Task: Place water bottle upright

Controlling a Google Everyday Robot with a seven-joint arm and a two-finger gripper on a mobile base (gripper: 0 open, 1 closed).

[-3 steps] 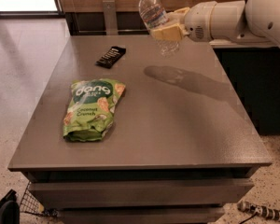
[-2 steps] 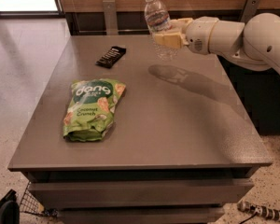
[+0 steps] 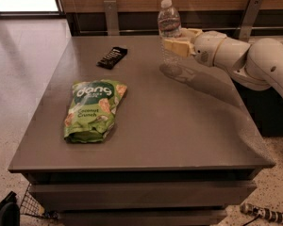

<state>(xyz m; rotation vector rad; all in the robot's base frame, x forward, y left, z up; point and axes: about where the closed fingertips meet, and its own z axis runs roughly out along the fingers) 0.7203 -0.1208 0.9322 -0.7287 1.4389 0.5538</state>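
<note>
Gripping the bottle [image 3: 169,22] around its middle, the tool [image 3: 179,41] has its jaws pinched on the clear body just below the label. The bottle stands upright, cap on top, beyond the bag [image 3: 92,108] and to its right, toward the far side of the desk [image 3: 179,126]. Its base sits at or just above the surface; whether it touches cannot be told. By my judgement the righting is done, and what is left is setting down, letting go and backing off. A dark bar [image 3: 112,57] lies just beyond the bag, well apart from the bottle, so nothing stands in the way.
</note>
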